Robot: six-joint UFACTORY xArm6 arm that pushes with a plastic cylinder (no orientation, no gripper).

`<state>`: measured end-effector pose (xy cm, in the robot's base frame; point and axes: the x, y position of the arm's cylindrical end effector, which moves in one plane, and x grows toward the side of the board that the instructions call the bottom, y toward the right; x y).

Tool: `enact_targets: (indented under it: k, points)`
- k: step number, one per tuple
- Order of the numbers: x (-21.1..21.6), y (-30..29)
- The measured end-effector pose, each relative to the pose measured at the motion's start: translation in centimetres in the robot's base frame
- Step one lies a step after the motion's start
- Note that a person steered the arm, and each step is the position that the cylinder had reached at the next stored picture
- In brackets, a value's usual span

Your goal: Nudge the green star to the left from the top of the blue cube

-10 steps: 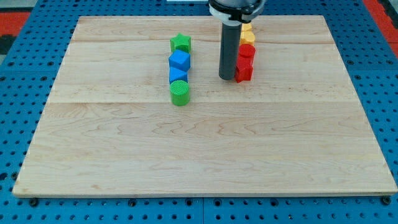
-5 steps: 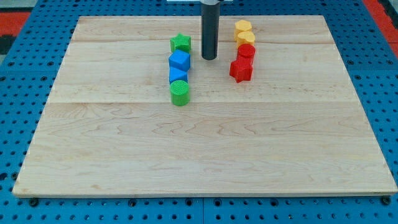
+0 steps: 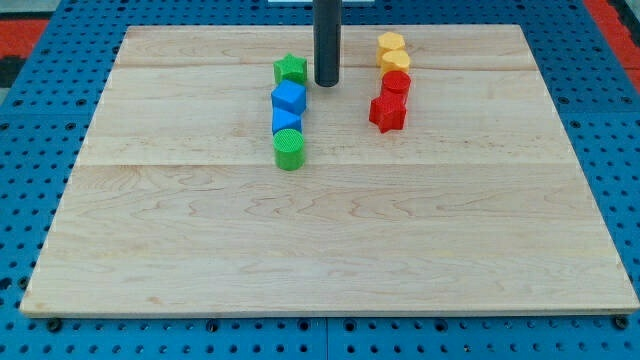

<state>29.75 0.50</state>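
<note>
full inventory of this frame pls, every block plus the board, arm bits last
green star: 1, green, top of the left column, just left of my tip
blue cube: 1, blue, directly below the star
blue block: 1, blue, shape unclear, below the cube
green cylinder: 1, green, bottom of the left column
yellow blocks: 2, yellow, shapes unclear, stacked close at the top of the right column
red blocks: 2, red, shapes unclear, below the yellow ones
wooden board: 1, light wood, on a blue perforated base
my tip: 1, dark rod end, right of the star, small gap visible
</note>
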Motion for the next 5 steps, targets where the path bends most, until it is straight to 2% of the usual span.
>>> enact_targets:
  k: [2,4,5]
  points:
    - [-0.6,-6.9]
    - [-0.7,-7.1]
    - [-3.0,-7.8]
